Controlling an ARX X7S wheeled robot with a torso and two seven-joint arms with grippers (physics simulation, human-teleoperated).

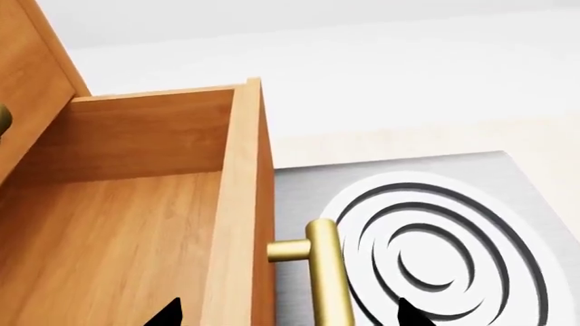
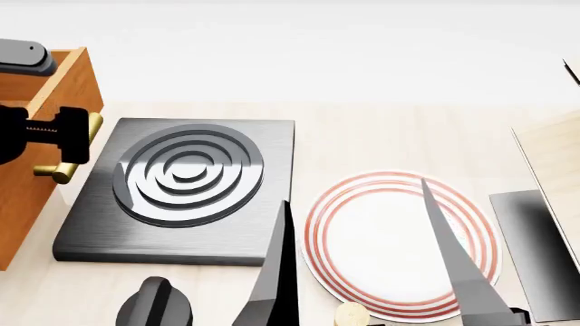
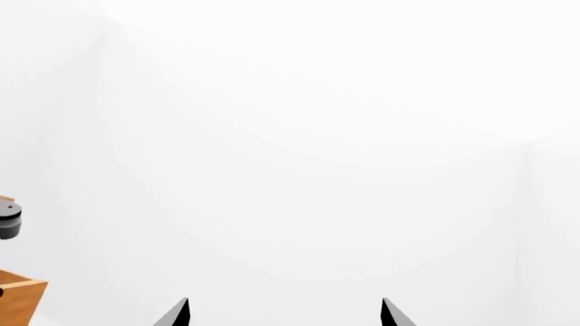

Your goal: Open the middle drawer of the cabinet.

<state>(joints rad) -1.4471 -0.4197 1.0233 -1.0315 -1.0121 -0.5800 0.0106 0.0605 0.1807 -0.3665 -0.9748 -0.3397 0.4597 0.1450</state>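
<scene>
Pale tabletop under white walls. At far left of the head frame, middle drawer pulled out of the cabinet. Left gripper around the brass handle, closure unclear; right gripper parted, empty. Risks: slipping off the bar; drawer front striking the stove plate.

Middle drawer pulled out of the orange-brown cabinet

The middle drawer is an orange-brown wooden box, drawn out so its bare interior floor and side walls show in the left wrist view. Its flat front carries a brass bar handle on a short post. In the head view the drawer juts at the left edge, its handle just beside the dark stove plate. The cabinet shows only as a wood face behind the drawer.
</scene>
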